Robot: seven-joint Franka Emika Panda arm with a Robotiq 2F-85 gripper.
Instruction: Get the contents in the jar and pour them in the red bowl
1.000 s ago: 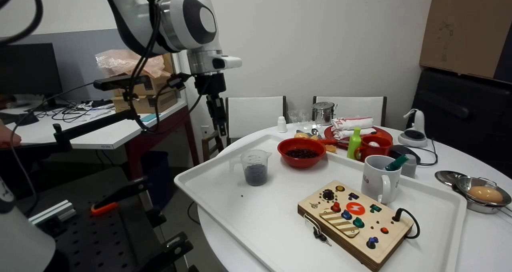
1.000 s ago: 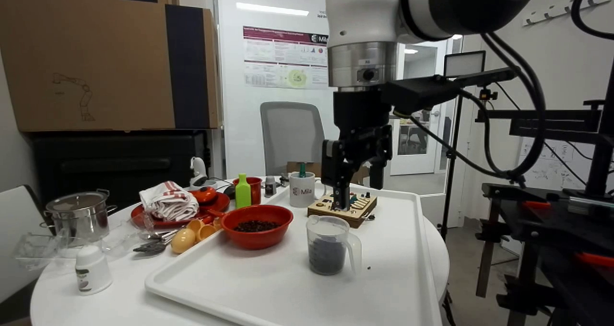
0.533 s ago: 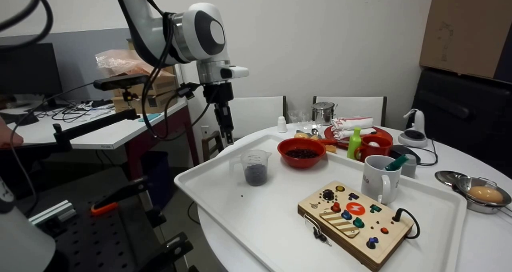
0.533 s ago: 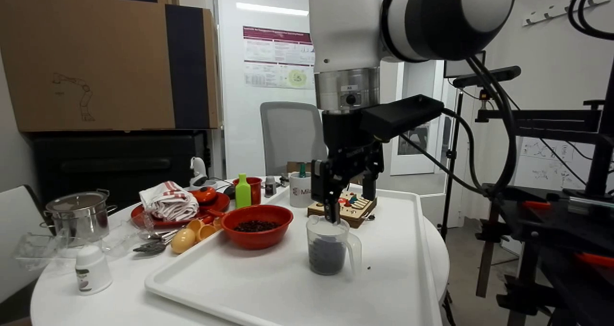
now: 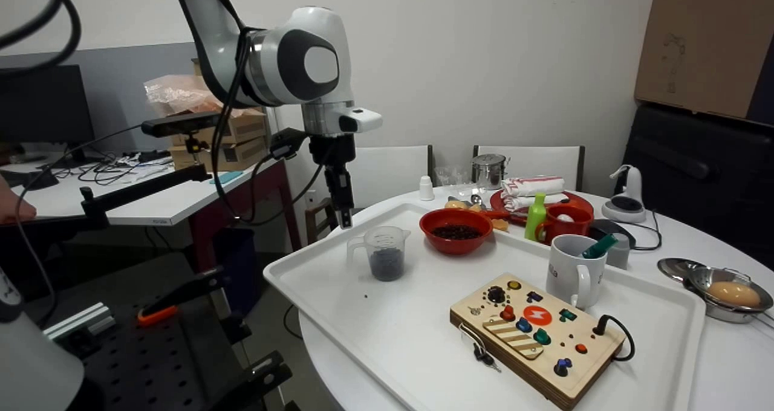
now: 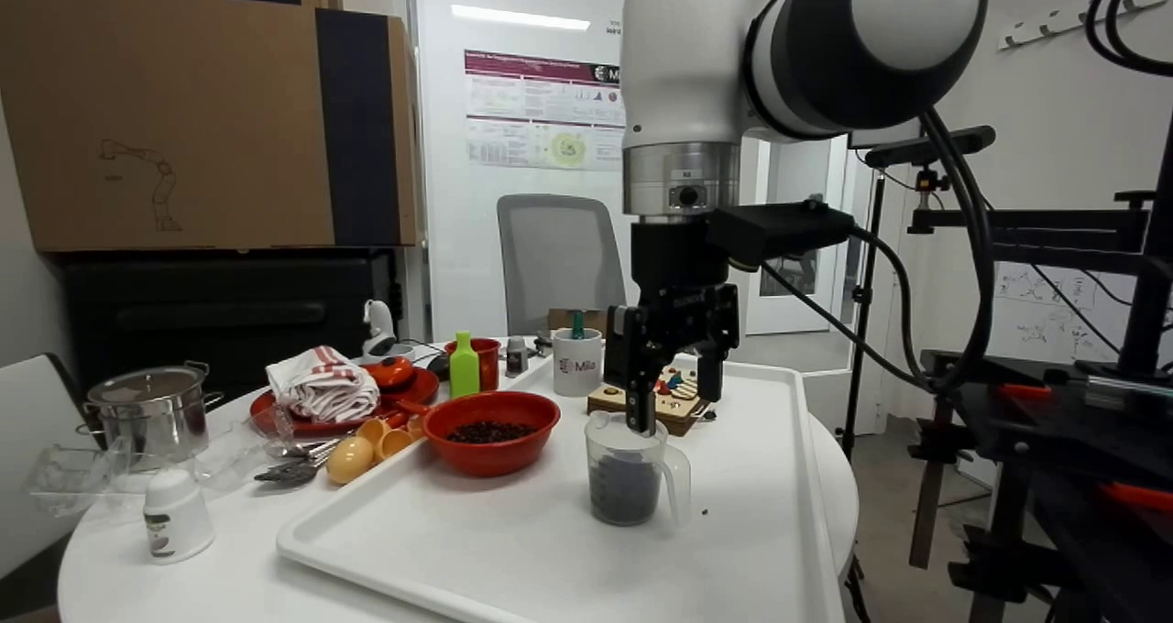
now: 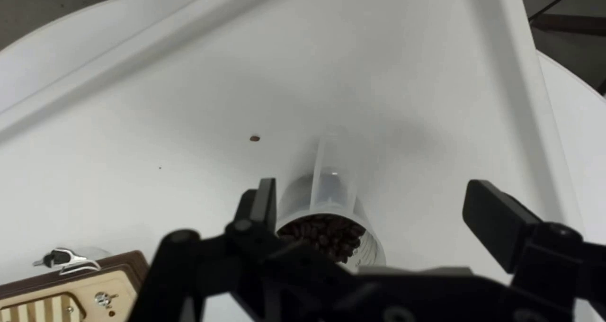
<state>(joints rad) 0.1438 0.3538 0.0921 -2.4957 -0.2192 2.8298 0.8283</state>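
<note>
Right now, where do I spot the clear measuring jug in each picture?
In an exterior view: jug just below the middle, left of the red bowl; wooden box at lower right.
In an exterior view: jug below the middle, right of the red bowl; wooden box behind it.
In the wrist view: jug just below the middle, partly hidden by the pincer; wooden box in the lower left corner.
Shared landmark: the wooden box.

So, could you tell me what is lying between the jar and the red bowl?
In both exterior views, only bare white tray lies between the jar and the red bowl.
</note>
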